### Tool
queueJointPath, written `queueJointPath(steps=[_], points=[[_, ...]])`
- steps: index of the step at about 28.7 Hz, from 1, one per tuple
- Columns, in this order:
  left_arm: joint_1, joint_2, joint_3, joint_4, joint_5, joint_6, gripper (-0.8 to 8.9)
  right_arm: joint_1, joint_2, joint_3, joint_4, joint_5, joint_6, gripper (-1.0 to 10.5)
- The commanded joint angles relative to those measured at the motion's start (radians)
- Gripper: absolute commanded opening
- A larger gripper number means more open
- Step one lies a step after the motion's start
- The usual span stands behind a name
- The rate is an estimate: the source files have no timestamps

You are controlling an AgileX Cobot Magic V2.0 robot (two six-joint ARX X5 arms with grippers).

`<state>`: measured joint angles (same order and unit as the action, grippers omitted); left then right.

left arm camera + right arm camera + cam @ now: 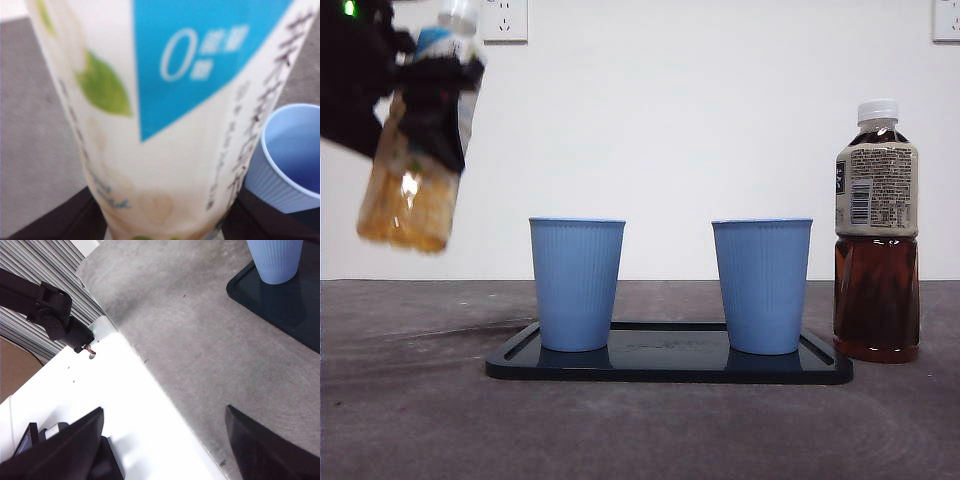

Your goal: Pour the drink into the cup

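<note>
**Bottle lifted beside the tray, now being put back**

The left gripper [435,90] clamps a pale tea bottle [415,160] around its label and holds it in the air, well above the table [410,400] and off to one side of the dark tray [670,365]. The bottle is tilted only slightly, its neck uppermost, and the amber drink sits in its lower part. Whether a cap is on cannot be told, since the neck is blurred.

Two blue cups stand upright on the tray, apart from each other. The cup nearer the bottle [577,283] looks empty in the left wrist view, where its open mouth shows just beside the bottle. The farther cup [762,285] stands at the tray's other end, and a dark tea bottle [877,235] with a white cap stands on the table just beyond that end.

The right gripper [165,440] waits away from the tray, jaws spread and holding nothing.

The step in hand appears to be putting the bottle back on the table. The next move calls for lowering the bottle upright onto the table beside the tray, then opening the jaws to let it go.
</note>
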<state>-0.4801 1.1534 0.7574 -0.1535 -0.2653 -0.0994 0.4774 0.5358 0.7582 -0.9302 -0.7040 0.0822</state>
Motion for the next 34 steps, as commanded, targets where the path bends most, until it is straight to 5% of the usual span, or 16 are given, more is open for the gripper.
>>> queueJointPath(steps=[1,7,18,34], points=[[-0.004,-0.001,-0.056,0.175,0.001,-0.072,2.38,0.007,0.005,0.011,0.009,-0.002,-0.012,3.8],[0.002,0.009,-0.188,0.424,0.001,-0.073,2.36,0.007,0.005,0.011,0.009,-0.002,-0.011,3.8],[0.003,0.187,-0.224,0.619,0.009,-0.078,2.34,0.007,0.005,0.011,0.009,-0.002,0.004,3.8],[0.003,0.327,-0.224,0.723,0.009,-0.077,2.34,0.007,0.005,0.011,0.009,-0.002,0.011,3.8]])
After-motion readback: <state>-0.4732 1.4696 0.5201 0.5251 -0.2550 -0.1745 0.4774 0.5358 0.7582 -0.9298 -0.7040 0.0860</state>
